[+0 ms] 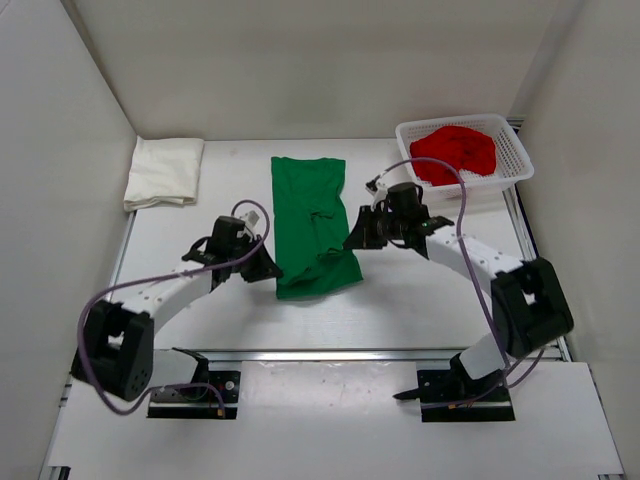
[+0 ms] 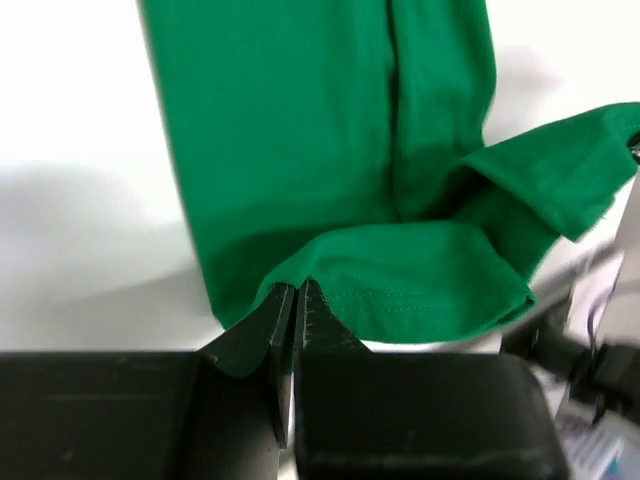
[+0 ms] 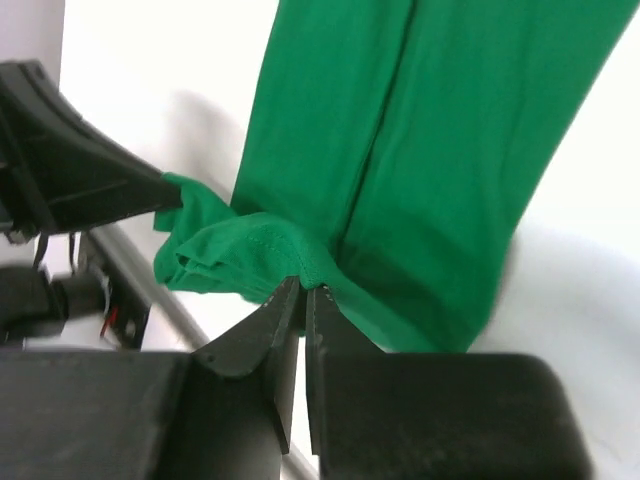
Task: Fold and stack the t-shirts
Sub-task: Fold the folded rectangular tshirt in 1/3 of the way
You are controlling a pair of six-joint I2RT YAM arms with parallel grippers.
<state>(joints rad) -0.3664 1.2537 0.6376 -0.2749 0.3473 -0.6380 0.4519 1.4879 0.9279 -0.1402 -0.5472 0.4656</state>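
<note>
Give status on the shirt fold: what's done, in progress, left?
Done: the cream-white shirt lies folded at the far left. In hand: the green shirt is folded into a long strip, with the left end effector and right end effector each pinching its near hem. Left: the red shirt sits bunched in the basket, and nothing is stacked yet.

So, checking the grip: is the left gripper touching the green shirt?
Touching. Left wrist view: left gripper shut on the green shirt at its hem.

Hem of green t-shirt tight in right end effector
</note>
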